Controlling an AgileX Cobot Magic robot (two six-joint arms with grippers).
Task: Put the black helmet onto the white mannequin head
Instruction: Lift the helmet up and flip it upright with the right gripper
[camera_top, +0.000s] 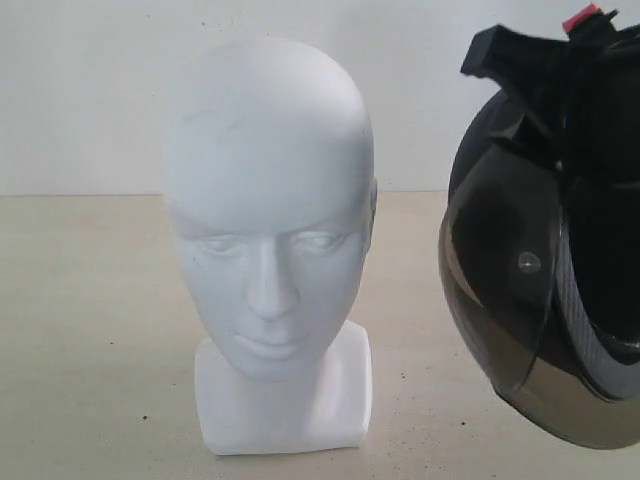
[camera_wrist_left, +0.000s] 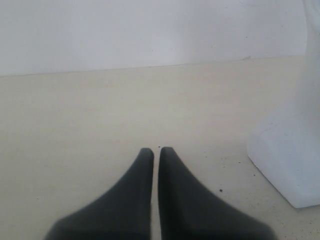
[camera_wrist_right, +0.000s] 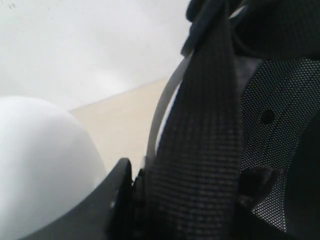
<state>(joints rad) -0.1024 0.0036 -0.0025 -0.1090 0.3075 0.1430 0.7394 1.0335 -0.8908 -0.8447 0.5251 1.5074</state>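
My right gripper (camera_wrist_right: 131, 186) is partly closed and clamps the rim of the helmet (camera_top: 520, 250) beside its strap. The helmet hangs in the air, off the table (camera_top: 80, 330) and near the head (camera_top: 268, 200), on the right in the exterior view. The head stands upright on its base, bare, with nothing touching it. My left gripper (camera_wrist_left: 155, 150) sits low near the base with its fingers almost together, holding nothing. The pickup looks done. What is left, I judge, is carrying the helmet over the crown, lowering it and letting go.
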